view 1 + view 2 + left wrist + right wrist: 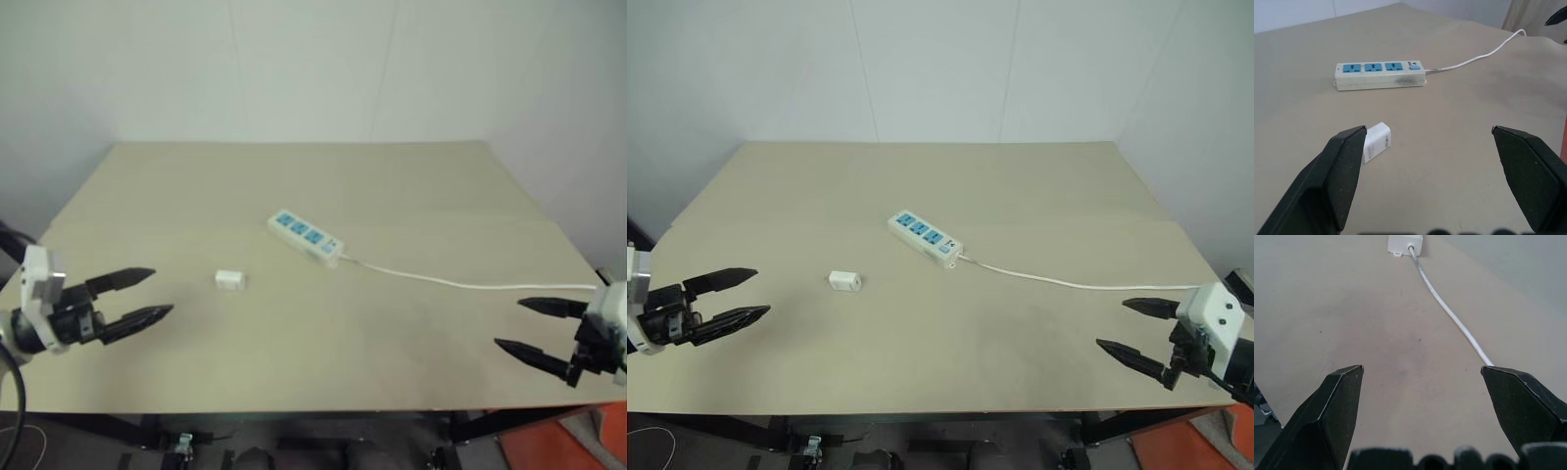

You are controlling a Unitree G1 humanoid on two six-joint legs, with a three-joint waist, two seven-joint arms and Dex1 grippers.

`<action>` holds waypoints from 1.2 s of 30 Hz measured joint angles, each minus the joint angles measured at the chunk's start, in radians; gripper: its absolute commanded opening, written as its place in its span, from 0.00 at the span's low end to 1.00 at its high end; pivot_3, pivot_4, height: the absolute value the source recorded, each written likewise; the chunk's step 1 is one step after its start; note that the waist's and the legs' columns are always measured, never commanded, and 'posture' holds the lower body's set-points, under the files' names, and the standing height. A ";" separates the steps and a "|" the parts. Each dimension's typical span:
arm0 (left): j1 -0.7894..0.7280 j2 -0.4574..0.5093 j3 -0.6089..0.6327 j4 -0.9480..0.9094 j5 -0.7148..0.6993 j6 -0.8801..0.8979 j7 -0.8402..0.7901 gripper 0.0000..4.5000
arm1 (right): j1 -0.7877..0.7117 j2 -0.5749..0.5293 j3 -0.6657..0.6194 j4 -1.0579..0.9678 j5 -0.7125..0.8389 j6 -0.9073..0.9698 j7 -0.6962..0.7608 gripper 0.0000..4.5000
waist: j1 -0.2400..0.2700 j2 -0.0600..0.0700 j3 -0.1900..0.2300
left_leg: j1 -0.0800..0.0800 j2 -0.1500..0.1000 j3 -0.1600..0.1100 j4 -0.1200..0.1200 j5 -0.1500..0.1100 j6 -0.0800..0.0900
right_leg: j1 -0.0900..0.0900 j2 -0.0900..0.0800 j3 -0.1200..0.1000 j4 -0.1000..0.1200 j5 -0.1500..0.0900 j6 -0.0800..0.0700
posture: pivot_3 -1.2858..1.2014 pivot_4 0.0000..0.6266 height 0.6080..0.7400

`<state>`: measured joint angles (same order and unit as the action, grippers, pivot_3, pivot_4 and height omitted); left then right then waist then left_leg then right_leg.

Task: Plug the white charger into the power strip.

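Observation:
The white charger (230, 280) lies flat on the beige table (313, 186), left of centre. Beyond it and to the right, the power strip (306, 236) lies at a slant, its three blue sockets facing up; its thin white cord (460, 284) runs off toward the table's right edge. My left gripper (149, 294) hovers open over the table's left side, short of the charger, with nothing between its fingers. At the right edge my right gripper (519, 325) is open too and empty, near the cord's far end. The left wrist view has the charger (1376, 142) close in front and the strip (1380, 74) behind it.
White walls close the table at the back and right. An orange object (578, 446) sits below the table's front right corner. The cord (1449, 313) crosses the tabletop in front of my right gripper.

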<state>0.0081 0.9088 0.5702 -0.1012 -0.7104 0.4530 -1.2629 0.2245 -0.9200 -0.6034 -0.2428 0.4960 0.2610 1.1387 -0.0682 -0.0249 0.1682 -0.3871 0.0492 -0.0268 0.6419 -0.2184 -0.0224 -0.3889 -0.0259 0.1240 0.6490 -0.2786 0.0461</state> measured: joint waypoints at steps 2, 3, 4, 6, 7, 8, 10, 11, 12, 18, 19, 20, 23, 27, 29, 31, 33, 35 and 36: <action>0.000 0.000 0.000 -0.002 0.000 0.000 0.004 1.00 | -0.012 0.001 0.000 0.000 0.003 0.000 -0.001 1.00 | 0.000 0.000 0.000 | 0.000 0.000 0.000 0.000 0.000 0.000 | 0.000 0.000 0.000 0.000 0.000 0.000 | 0.52 0.24 1.00; 0.000 -0.001 0.000 -0.002 0.000 0.000 0.007 1.00 | -0.018 0.004 0.000 0.000 0.009 0.000 -0.001 1.00 | 0.000 0.000 0.000 | 0.000 0.000 0.000 0.000 0.000 0.000 | 0.000 0.000 0.000 0.000 0.000 0.000 | 0.52 0.24 1.00; 0.000 -0.001 0.000 -0.003 -0.001 0.000 0.008 1.00 | -0.021 0.005 0.000 0.000 0.013 0.000 -0.002 1.00 | 0.001 0.000 0.000 | 0.000 0.000 0.000 0.000 0.000 0.000 | 0.000 0.000 0.000 0.000 0.000 0.000 | 0.52 0.24 1.00; 0.002 -0.002 0.000 -0.006 -0.003 0.001 0.013 1.00 | -0.023 0.005 0.003 0.002 0.015 0.000 -0.002 1.00 | 0.001 0.000 0.000 | 0.000 0.000 0.000 0.000 0.000 0.000 | 0.000 0.000 0.000 0.000 0.000 0.000 | 0.52 0.24 1.00; 0.003 -0.003 0.000 -0.009 -0.003 0.002 0.015 1.00 | -0.024 0.005 0.005 0.005 0.015 0.000 -0.002 1.00 | 0.001 0.000 0.000 | 0.000 0.000 0.000 0.000 0.000 0.000 | 0.000 0.000 0.000 0.000 0.000 0.000 | 0.52 0.24 1.00; 0.004 -0.003 0.000 -0.011 -0.003 0.002 0.016 1.00 | -0.024 0.005 0.007 0.008 0.015 0.000 -0.002 1.00 | 0.001 0.000 0.000 | 0.000 0.000 0.000 0.000 0.000 0.000 | 0.000 0.000 0.000 0.000 0.000 0.000 | 0.52 0.24 1.00; 0.005 -0.003 0.000 -0.015 -0.003 0.003 0.019 1.00 | -0.024 0.005 0.010 0.014 0.015 0.000 -0.002 1.00 | 0.001 0.000 0.000 | 0.000 0.000 0.000 0.000 0.000 0.000 | 0.000 0.000 0.000 0.000 0.000 0.000 | 0.52 0.24 1.00; 0.007 -0.003 0.000 -0.017 -0.003 0.003 0.021 1.00 | -0.024 0.005 0.010 0.014 0.016 0.000 -0.001 1.00 | 0.001 0.000 0.000 | 0.000 0.000 0.000 0.000 0.000 0.000 | 0.000 0.000 0.000 0.000 0.000 0.000 | 0.52 0.24 1.00; 0.008 -0.004 0.000 -0.019 -0.003 0.003 0.023 1.00 | -0.024 0.005 0.010 0.014 0.017 0.000 -0.001 1.00 | 0.001 0.000 0.000 | 0.000 0.000 0.000 0.000 0.000 0.000 | 0.000 0.000 0.000 0.000 0.000 0.000 | 0.52 0.24 1.00; 0.007 -0.011 0.000 -0.020 -0.007 0.004 0.034 1.00 | -0.058 0.006 0.039 0.023 0.016 0.000 -0.003 1.00 | -0.002 0.000 0.000 | 0.000 0.000 0.000 0.000 0.000 0.000 | 0.000 0.000 0.000 0.000 0.000 0.000 | 0.52 0.24 1.00; -0.001 -0.012 -0.002 -0.020 -0.007 0.004 0.036 1.00 | -0.092 0.010 0.068 0.029 0.015 0.000 -0.005 1.00 | -0.005 0.000 0.000 | 0.000 0.000 0.000 0.000 0.000 0.000 | 0.000 0.000 0.000 0.000 0.001 0.001 | 0.52 0.24 1.00; -0.011 -0.013 -0.006 -0.022 -0.007 0.004 0.037 1.00 | -0.123 0.016 0.098 0.034 0.015 -0.001 -0.008 1.00 | -0.005 0.000 0.000 | 0.001 0.000 0.000 0.000 0.000 0.000 | 0.000 0.000 0.000 0.000 0.001 0.001 | 0.52 0.24 1.00; -0.032 -0.013 -0.023 -0.021 -0.002 0.004 0.043 1.00 | -0.279 0.046 0.236 0.107 -0.032 -0.010 -0.026 1.00 | -0.007 0.000 0.000 | 0.001 0.000 0.001 0.000 0.000 0.000 | 0.000 0.000 0.001 0.000 0.001 0.000 | 0.52 0.24 1.00; -0.054 -0.005 -0.051 -0.024 0.008 0.002 0.048 1.00 | -0.541 0.152 0.439 0.294 -0.159 -0.073 -0.062 1.00 | -0.009 -0.001 0.000 | 0.000 0.000 0.001 0.000 0.000 0.000 | -0.001 0.001 0.001 0.000 0.002 0.000 | 0.52 0.24 1.00; -0.059 0.011 -0.062 -0.034 0.021 0.002 0.050 1.00 | -0.635 0.207 0.530 0.411 -0.224 -0.128 -0.064 1.00 | -0.005 -0.001 0.001 | -0.001 0.000 0.000 -0.001 0.000 0.000 | -0.003 0.001 0.000 0.000 0.003 -0.003 | 0.52 0.24 1.00; -0.059 0.032 -0.069 -0.053 0.031 0.002 0.050 1.00 | -0.720 0.259 0.604 0.531 -0.282 -0.185 -0.064 1.00 | 0.000 -0.001 0.001 | -0.004 0.000 0.000 -0.001 0.000 0.000 | -0.005 0.000 0.000 0.000 0.006 -0.008 | 0.52 0.24 1.00; -0.043 0.057 -0.068 -0.075 0.047 0.001 0.049 1.00 | -0.804 0.315 0.649 0.656 -0.328 -0.239 -0.077 1.00 | -0.001 -0.001 0.001 | -0.006 0.000 0.001 -0.001 0.000 0.000 | -0.006 -0.001 0.000 -0.001 0.006 -0.008 | 0.52 0.24 1.00; -0.021 0.083 -0.068 -0.107 0.065 0.000 0.044 1.00 | -0.899 0.369 0.677 0.792 -0.369 -0.289 -0.103 1.00 | -0.003 -0.001 0.002 | -0.007 0.000 0.001 -0.001 0.000 0.000 | -0.008 -0.001 0.000 -0.001 0.006 -0.008 | 0.52 0.24 1.00; -0.004 0.094 -0.063 -0.122 0.073 0.001 0.043 1.00 | -0.945 0.391 0.688 0.866 -0.388 -0.314 -0.115 1.00 | -0.003 -0.001 0.002 | -0.007 0.000 0.001 -0.002 0.000 -0.001 | -0.008 -0.001 0.000 -0.001 0.007 -0.009 | 0.52 0.24 1.00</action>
<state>0.0040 1.0030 0.5075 -0.2237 -0.6370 0.4535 -1.2197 -0.7209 -0.5285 0.0844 0.6231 0.1076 -0.0525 1.0239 -0.0716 -0.0255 0.1700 -0.3938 0.0490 -0.0261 0.6402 -0.2187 -0.0229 -0.3968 -0.0271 0.1240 0.6483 -0.2720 0.0375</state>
